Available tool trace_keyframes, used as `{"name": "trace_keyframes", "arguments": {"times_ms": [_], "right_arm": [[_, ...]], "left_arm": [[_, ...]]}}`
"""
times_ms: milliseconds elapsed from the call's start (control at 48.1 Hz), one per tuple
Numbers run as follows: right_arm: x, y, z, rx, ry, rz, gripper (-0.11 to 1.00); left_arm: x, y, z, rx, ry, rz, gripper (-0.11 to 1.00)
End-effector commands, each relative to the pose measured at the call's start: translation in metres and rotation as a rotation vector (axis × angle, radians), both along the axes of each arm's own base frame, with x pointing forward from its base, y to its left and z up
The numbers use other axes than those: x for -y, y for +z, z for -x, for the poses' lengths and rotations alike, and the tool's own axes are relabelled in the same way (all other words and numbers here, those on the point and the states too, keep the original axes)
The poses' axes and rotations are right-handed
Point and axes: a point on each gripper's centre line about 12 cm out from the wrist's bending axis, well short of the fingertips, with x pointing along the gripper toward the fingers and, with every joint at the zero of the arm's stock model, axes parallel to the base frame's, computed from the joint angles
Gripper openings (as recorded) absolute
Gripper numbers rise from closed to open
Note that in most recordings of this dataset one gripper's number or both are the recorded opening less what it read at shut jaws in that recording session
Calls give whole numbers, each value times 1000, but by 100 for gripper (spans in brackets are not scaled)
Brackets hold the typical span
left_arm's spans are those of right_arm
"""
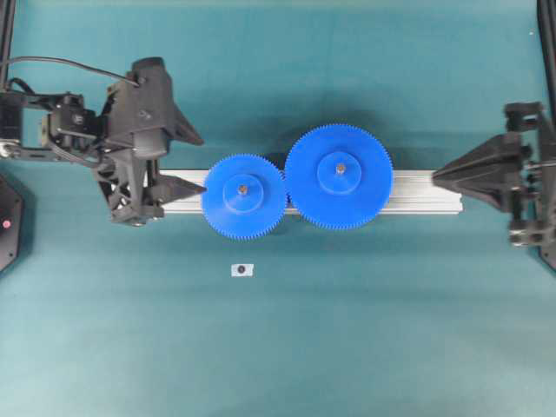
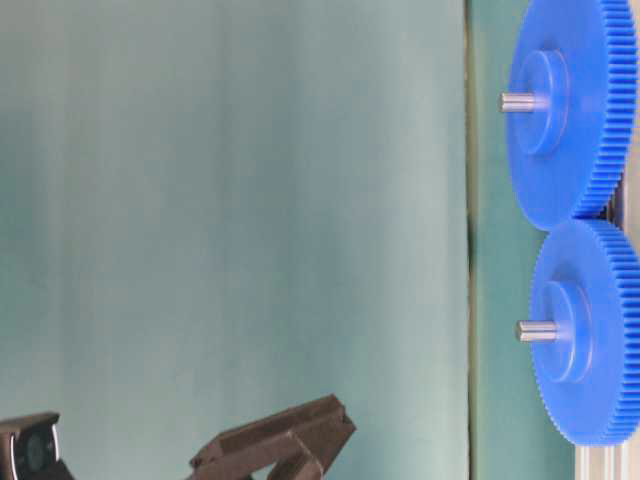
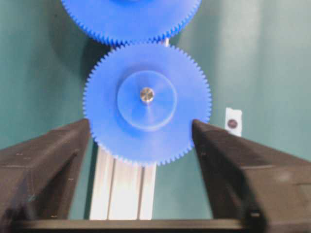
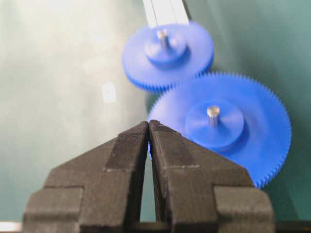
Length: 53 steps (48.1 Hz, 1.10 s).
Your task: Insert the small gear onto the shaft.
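**A:** Overhead: small blue plastic toothed gear (image 1: 244, 193) already seated on thin grey metal shaft (image 1: 242, 187), pin tip showing through hub hole, teeth meshed with larger blue toothed gear (image 1: 339, 176) at its 3 o'clock. Both on ribbed silver aluminium rail (image 1: 417, 191). Black angular left gripper (image 1: 189, 161) at 9 o'clock of the small gear, jaws spread, lower tip just beside the rim. Risk?

**B:** Snagging fine teeth with that lower tip; could rotate or lift the gear, drag the mesh. Black right gripper (image 1: 437, 176) at 3 o'clock of the big gear, apart from it, tips together.

**A:** Table-level view, scene turned sideways: smooth raised hubs, pins poking proud of both. Small gear at 5 o'clock of frame, sitting flush as far as visible. Black finger at bottom edge, well clear.

**B:** Left wrist: small gear beyond the two matte black fingers (image 3: 46, 160), nothing gripped, no gap showing either side. Closing now would shut on air, short of the toothed rim; pulling away then would leave the gear on the pin. Small white tag with dark dot (image 3: 233, 122) at 3 o'clock on teal cloth.

**A:** Right wrist: jaws pressed shut on nothing, ribbed pads. Big gear at 3 o'clock, small gear at 12, blurred. Hard plastic, smooth pin: loose fit judged likely, so a nudge may tilt it.
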Motion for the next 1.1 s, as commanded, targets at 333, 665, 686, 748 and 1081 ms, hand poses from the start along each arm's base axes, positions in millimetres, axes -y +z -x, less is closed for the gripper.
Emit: {"name": "trace_keyframes", "arguments": {"times_ms": [333,665,686,748,1081], "right_arm": [[-2,0,28,64,3,4,14],[-2,-8,31,41,1,5,14],[-2,-8,32,38,-1,4,14],[-1,-8,33,43,-4,4,14],[1,-16,43,71,-23,14,14]], "left_arm": [[5,22,32,105,-6,-14,52],[16,23,68,227,-37,-25,29],[17,22,70,233,-38,-24,27],[19,21,77,256,-48,-26,21],[25,28,115,385,-64,-33,7]]}}
